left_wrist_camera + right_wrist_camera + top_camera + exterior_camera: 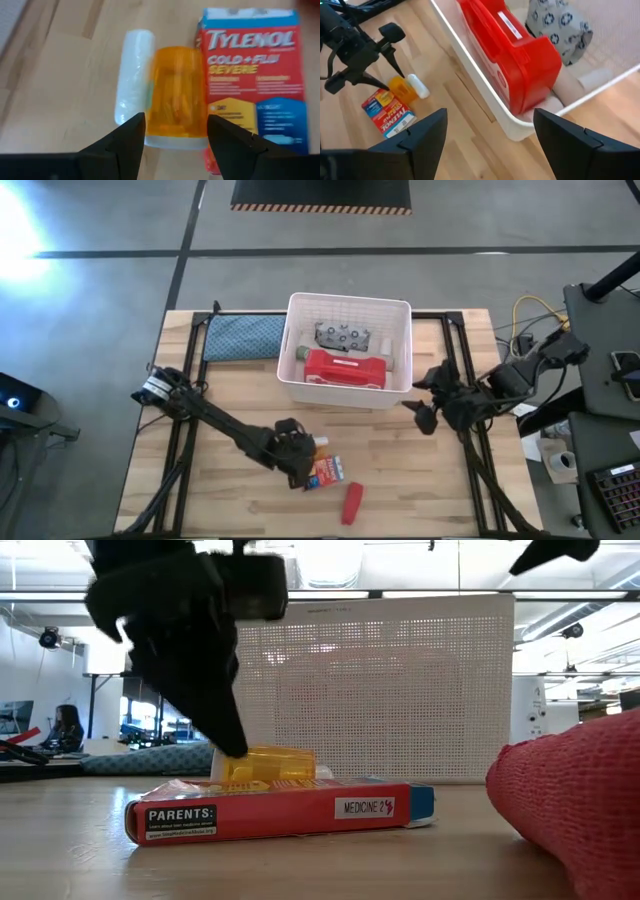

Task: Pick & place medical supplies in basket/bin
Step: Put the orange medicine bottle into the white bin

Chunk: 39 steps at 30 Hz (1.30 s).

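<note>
I am bringing the left gripper (175, 131) down over the orange pill bottle (177, 100), in the lower middle of the high view. Its fingers are spread, one on each side of the bottle, and they are not yet pressing it. The bottle is lying on its side, so I am approaching it across its round body, which I think gives the best hold. Its white cap (134, 75) is pointing along the orange-red box (252, 75), which is lying flat just beside the bottle and may be touching it. I am worried that one finger will push the box when the fingers come together.

The right gripper (428, 402) is waiting near the right side of the white bin (348, 303), with its fingers wide apart and holding nothing.

Now I am counting. On the table outside the bin there are four supplies: one orange bottle, one white roll, one box and one red soft item (353, 502) at the lower edge of the high view. Inside the bin I am seeing one red case (512, 47), one grey-white soft pack (560, 25) and several pale rolls beside and under the case. One blue-grey cloth (243, 338) is lying to the left of the bin.
</note>
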Motion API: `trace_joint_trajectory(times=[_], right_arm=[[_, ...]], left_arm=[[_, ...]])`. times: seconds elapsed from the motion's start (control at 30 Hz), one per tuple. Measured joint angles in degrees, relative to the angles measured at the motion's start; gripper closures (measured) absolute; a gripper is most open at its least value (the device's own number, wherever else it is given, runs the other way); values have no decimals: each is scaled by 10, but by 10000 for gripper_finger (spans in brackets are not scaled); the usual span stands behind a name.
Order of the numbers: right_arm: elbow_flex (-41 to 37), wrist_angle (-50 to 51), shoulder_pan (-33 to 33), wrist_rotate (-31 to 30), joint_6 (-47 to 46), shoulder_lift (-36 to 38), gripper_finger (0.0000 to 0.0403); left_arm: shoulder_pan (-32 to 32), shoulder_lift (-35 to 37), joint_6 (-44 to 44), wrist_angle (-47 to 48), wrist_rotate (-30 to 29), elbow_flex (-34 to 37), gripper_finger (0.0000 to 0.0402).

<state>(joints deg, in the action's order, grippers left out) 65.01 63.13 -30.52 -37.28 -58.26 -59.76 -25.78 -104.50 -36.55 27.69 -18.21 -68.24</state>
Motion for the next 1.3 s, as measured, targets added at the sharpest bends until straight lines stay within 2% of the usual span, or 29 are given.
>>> trace_joint_trajectory(times=[0.13,0.43,0.7,0.83,1.07,1.3], right_arm=[[-22,-6,0,0,-29,0,122],[-34,-9,0,0,-52,0,125],[-33,-9,0,0,-60,0,124],[-33,-9,0,0,-61,0,127],[-33,-9,0,-3,-54,0,133],[-24,-9,0,-34,-43,6,133]], left_arm=[[12,1,0,-12,29,19,206],[14,3,-3,-15,28,55,230],[14,3,-29,-3,29,74,217],[10,13,-33,18,30,66,226],[8,61,-51,140,43,10,256],[-27,137,-102,285,35,-143,260]])
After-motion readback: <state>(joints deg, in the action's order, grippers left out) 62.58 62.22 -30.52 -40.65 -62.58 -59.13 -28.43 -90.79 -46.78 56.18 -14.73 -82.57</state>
